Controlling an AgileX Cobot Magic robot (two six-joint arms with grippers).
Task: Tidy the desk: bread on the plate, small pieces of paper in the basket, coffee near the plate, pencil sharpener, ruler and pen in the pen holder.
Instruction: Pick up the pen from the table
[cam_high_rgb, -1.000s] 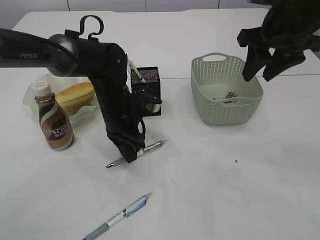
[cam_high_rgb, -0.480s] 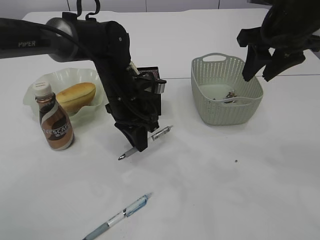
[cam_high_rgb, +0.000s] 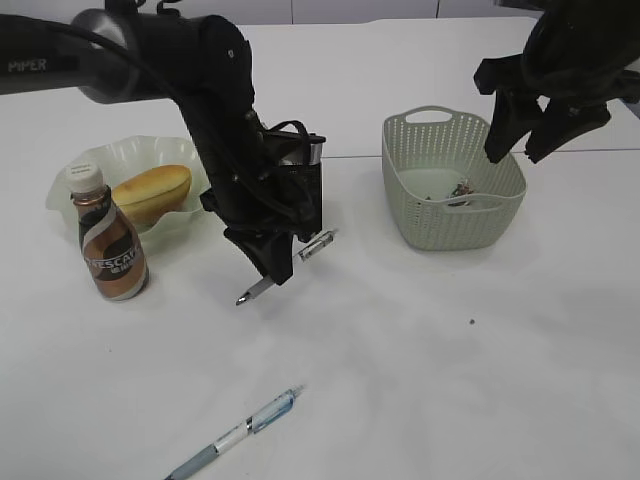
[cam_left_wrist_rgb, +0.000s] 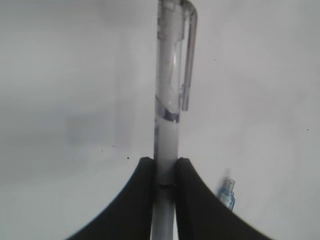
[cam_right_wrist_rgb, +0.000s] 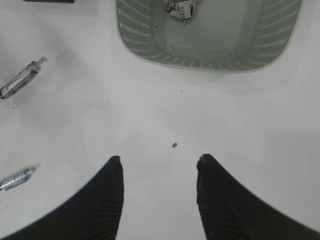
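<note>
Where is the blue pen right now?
The blue pen lies on the table near the exterior view's bottom edge, left of centre, below the left gripper holding a clear pen.

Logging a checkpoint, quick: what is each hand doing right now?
Left hand: closed on the clear pen.
Right hand: open, holding nothing.

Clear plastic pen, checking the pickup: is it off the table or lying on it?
Off: left gripper holds clear plastic pen tilted above table.
</note>
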